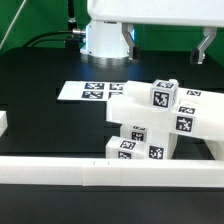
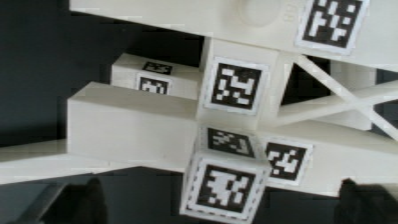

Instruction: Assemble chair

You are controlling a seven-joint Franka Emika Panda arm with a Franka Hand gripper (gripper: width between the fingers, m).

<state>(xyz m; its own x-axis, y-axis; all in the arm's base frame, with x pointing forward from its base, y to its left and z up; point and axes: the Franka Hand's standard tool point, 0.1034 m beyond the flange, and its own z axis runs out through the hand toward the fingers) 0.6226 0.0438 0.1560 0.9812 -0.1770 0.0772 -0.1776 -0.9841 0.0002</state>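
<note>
Where the black surface [image 1: 40, 125] meets the long white border rail [image 1: 60, 172], the chair [image 1: 152, 122] sits as a cluster of joined white tagged blocks, just behind that rail, toward the exterior view's right. The marker board [image 1: 92, 91] lies flat behind it. In the wrist view the fingers [image 2: 63, 203] (only dark tips showing) hang spread apart below the chair's [image 2: 231, 110] tagged post, holding nothing.
</note>
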